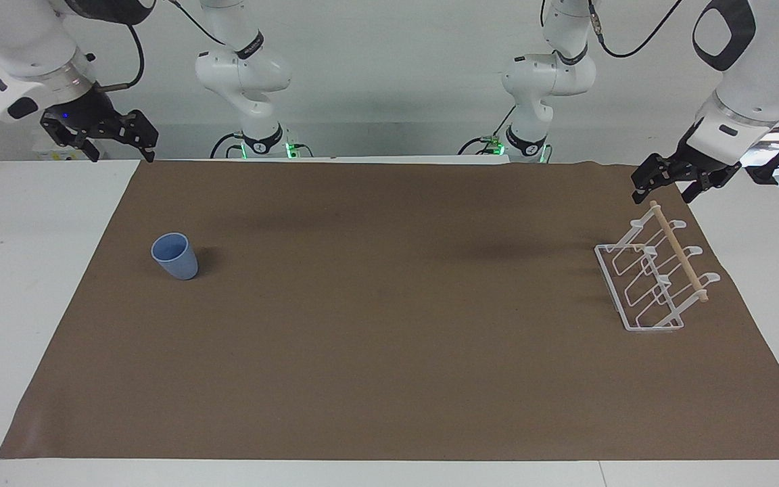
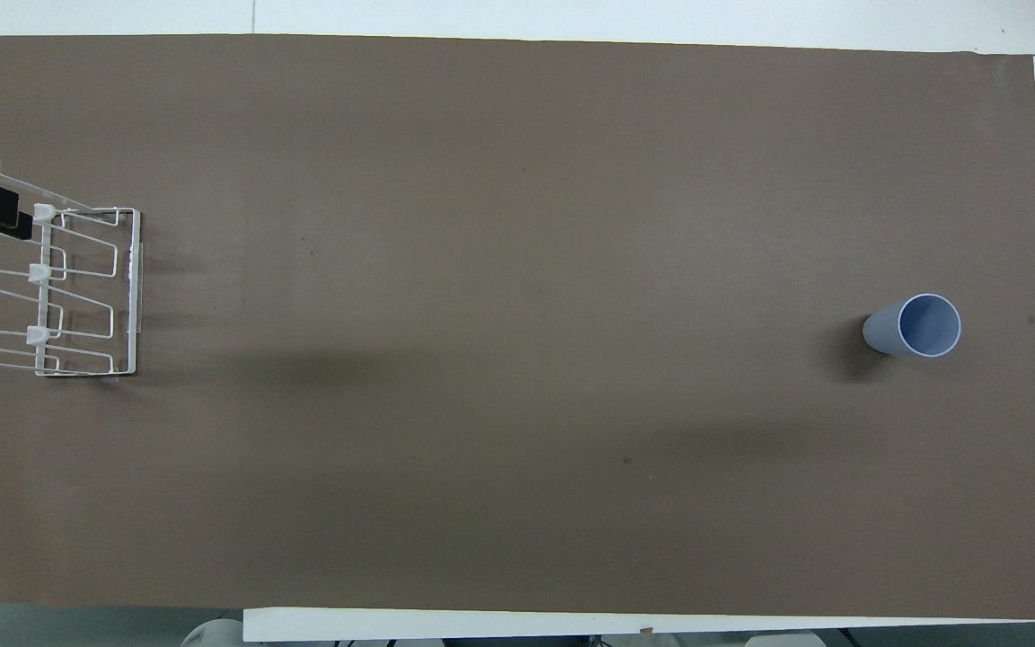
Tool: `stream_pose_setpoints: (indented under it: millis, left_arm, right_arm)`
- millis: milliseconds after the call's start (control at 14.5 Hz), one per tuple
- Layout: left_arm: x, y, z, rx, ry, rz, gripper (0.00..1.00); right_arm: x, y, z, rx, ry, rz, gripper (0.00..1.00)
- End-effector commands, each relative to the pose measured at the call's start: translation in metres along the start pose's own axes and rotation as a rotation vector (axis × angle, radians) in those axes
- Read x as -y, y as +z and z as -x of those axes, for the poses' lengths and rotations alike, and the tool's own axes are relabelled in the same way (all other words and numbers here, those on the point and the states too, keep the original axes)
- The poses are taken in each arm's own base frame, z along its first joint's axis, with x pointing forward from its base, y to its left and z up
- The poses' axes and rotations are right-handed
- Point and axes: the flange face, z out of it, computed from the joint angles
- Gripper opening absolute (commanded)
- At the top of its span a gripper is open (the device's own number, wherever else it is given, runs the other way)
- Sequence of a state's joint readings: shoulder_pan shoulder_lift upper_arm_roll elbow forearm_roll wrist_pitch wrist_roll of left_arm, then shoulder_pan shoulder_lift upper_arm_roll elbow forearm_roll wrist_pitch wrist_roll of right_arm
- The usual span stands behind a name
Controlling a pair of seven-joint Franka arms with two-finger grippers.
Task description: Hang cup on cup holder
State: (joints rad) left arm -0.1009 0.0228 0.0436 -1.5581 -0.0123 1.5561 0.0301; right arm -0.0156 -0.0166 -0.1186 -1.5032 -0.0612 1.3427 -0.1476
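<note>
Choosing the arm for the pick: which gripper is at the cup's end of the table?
The right gripper, raised at the end where the cup stands. The left gripper hangs by the cup holder, toward the left arm's end.

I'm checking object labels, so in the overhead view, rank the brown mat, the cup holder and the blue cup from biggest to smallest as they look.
1. Brown mat, covering most of the table.
2. Cup holder, at the left arm's end.
3. Cup, upright at the right arm's end.
None look close in size.
</note>
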Motion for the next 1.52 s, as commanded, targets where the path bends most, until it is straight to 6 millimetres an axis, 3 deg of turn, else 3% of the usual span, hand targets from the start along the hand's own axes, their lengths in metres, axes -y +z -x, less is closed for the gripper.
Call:
stream_pose_setpoints:
  millis: [0,483,621,897,1103,1241,1448]
  left_arm:
    - [-0.002,-0.003,0.0,0.01,0.002,0.006,1.0]
    - [-0.002,-0.001,0.002,0.012,0.002,0.006,1.0]
    - [-0.003,0.002,0.002,0.015,0.003,0.006,1.0]
    - [-0.003,0.006,0.004,0.024,-0.024,0.007,1.0]
    - [0.001,0.007,0.007,0.029,-0.04,0.007,1.0]
    - [0.004,0.008,0.009,0.029,-0.048,0.008,1.0]
    - [0.003,0.013,0.013,0.047,-0.062,0.008,1.0]
  right_arm:
    - [0.0,-0.004,0.003,-0.006,0.004,-0.011,1.0]
    - [-0.003,0.008,0.006,0.005,-0.021,-0.015,1.0]
    - [-0.014,0.041,-0.001,-0.098,-0.049,-0.004,1.0]
    - [-0.05,0.157,-0.025,-0.12,-0.074,-0.071,1.0]
    - [-0.07,0.22,-0.032,-0.104,-0.165,-0.078,1.0]
    - [-0.076,0.241,-0.037,-0.076,-0.16,-0.086,1.0]
    - [-0.072,0.259,-0.047,-0.066,-0.177,-0.084,0.94]
